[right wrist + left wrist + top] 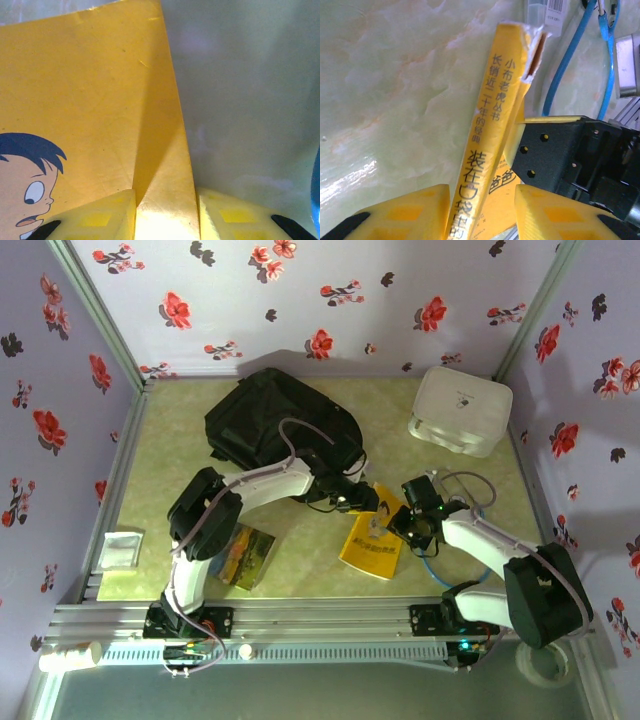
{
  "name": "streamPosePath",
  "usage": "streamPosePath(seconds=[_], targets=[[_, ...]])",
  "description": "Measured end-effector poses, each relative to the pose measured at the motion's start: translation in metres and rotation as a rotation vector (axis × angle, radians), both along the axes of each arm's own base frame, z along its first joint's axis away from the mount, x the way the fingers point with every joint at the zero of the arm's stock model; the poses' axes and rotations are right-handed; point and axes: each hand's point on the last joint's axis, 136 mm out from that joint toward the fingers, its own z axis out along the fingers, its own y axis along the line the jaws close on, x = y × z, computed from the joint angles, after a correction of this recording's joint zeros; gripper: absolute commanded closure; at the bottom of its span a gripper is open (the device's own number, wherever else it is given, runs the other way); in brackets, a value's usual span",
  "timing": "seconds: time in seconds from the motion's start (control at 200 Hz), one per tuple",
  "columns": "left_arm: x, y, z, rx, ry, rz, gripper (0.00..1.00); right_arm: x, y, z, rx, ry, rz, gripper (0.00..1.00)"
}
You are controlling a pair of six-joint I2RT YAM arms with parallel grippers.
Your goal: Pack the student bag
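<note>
At the far left edge of the top view lies a small white packet (118,548), with a colourful flat book (246,557) to its right. The student bag (265,415) sits upper centre, just up-left of both sets of fingers and untouched by them. The left arm's wrist crosses its lower right edge. The left gripper (368,502) is part open around the spine of the yellow book (370,542). The right gripper (400,525) pinches that book's edge from the right. A white case (462,410) stands upper right, well apart.
</note>
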Motion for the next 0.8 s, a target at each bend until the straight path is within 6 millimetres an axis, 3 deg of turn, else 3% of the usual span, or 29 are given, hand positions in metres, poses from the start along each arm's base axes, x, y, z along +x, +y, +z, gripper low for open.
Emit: streamPosePath(seconds=[0.09, 0.255, 0.38, 0.45, 0.6, 0.8], targets=[[0.001, 0.0, -0.002, 0.0, -0.009, -0.01, 0.69, 0.0, 0.0, 0.0, 0.0, 0.001, -0.002, 0.67], [0.005, 0.0, -0.001, -0.007, -0.037, -0.029, 0.87, 0.001, -0.001, 0.001, -0.005, -0.001, -0.005, 0.63], [0.009, 0.002, 0.001, -0.014, -0.077, -0.057, 0.99, 0.005, -0.004, 0.007, -0.021, -0.031, -0.008, 0.52], [0.013, 0.005, 0.007, -0.022, -0.094, -0.062, 1.0, 0.011, -0.003, 0.018, -0.018, -0.074, -0.002, 0.44], [0.03, 0.018, 0.043, -0.074, -0.156, -0.041, 1.0, 0.037, 0.003, 0.059, 0.028, -0.218, -0.006, 0.28], [0.088, 0.066, 0.108, -0.155, -0.276, 0.124, 1.0, 0.07, 0.019, 0.103, 0.143, -0.384, -0.01, 0.16]])
